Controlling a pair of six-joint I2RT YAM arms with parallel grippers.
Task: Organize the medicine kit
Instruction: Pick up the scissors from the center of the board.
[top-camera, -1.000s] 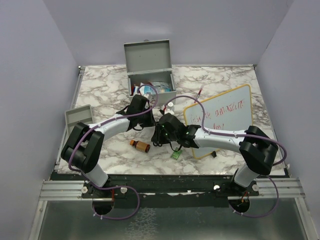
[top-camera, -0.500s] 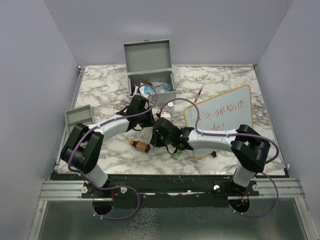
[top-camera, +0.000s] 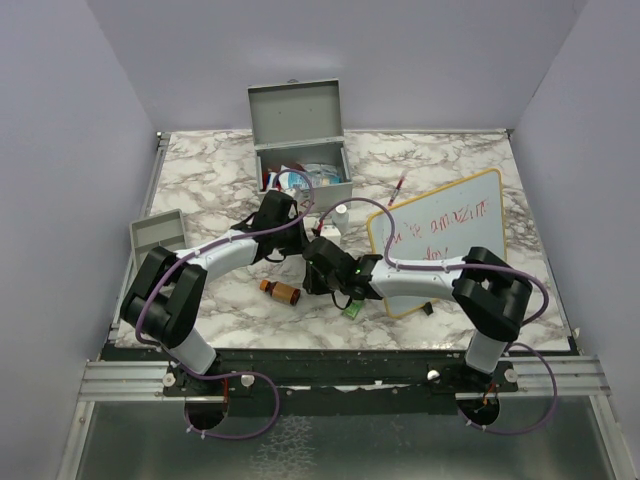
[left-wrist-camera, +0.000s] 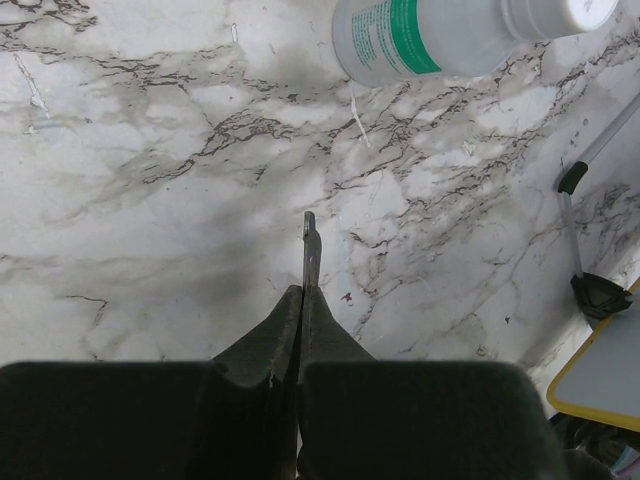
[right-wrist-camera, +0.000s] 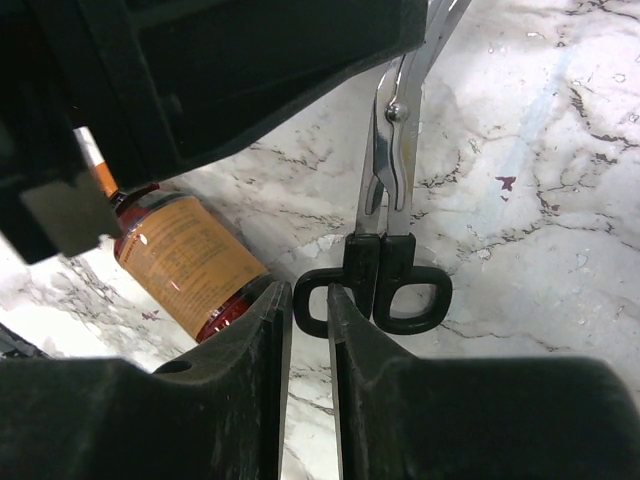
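Observation:
The medicine kit (top-camera: 306, 181) stands open at the back, lid up, with several items inside. My left gripper (top-camera: 298, 232) (left-wrist-camera: 303, 295) is shut on the blade tip of metal scissors (left-wrist-camera: 309, 245), held low over the marble. The scissors (right-wrist-camera: 393, 150) have black handle loops that reach my right gripper (top-camera: 318, 262) (right-wrist-camera: 310, 290). Its jaws stand a narrow gap apart, with the left loop's rim between them, not pinched. A white bottle with a green label (left-wrist-camera: 440, 35) (top-camera: 341, 212) lies just ahead of the left gripper.
An amber bottle with an orange label (right-wrist-camera: 185, 255) (top-camera: 281, 291) lies left of the right gripper. A green item (top-camera: 352, 309) lies near the front. A whiteboard (top-camera: 440, 240) is on the right, a grey tray (top-camera: 157, 233) on the left, and a red pen (top-camera: 400, 185) behind the board.
My right arm has come down a little, its gripper beside the left gripper and the scissors' handle. The left arm has stayed still.

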